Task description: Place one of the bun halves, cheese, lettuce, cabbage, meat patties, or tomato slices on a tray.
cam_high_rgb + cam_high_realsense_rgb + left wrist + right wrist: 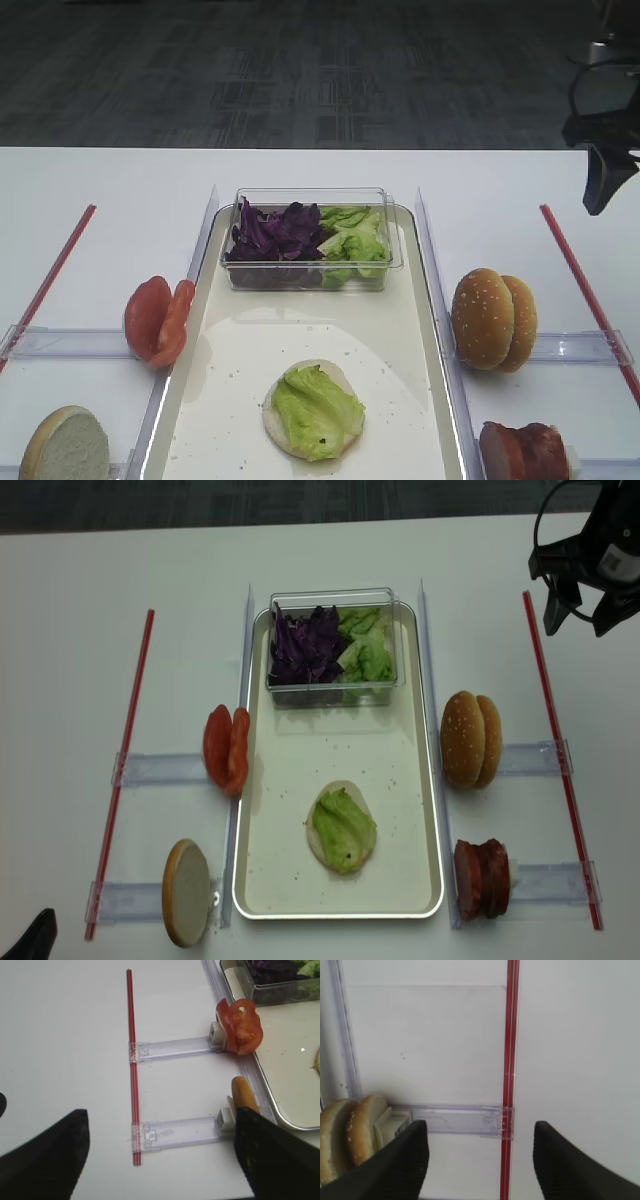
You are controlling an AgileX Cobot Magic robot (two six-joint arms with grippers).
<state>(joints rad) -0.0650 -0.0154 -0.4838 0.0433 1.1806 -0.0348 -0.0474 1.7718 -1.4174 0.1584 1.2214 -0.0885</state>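
The right gripper (580,615) hangs above the table's far right edge, jaws spread and empty; the left gripper (160,1160) also gapes with nothing between its fingers. On the tray (290,880) a pale bun half (325,845) lies under a lettuce leaf (345,825). Sesame bun halves (468,740) and what look like meat patties (482,880) stand right of it, tomato slices (227,750) left

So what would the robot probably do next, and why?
Probably lower the open right gripper toward the meat patties. The tray already holds a bun half topped with lettuce, so a patty seems the natural next layer, and the patties stand on that arm's side.
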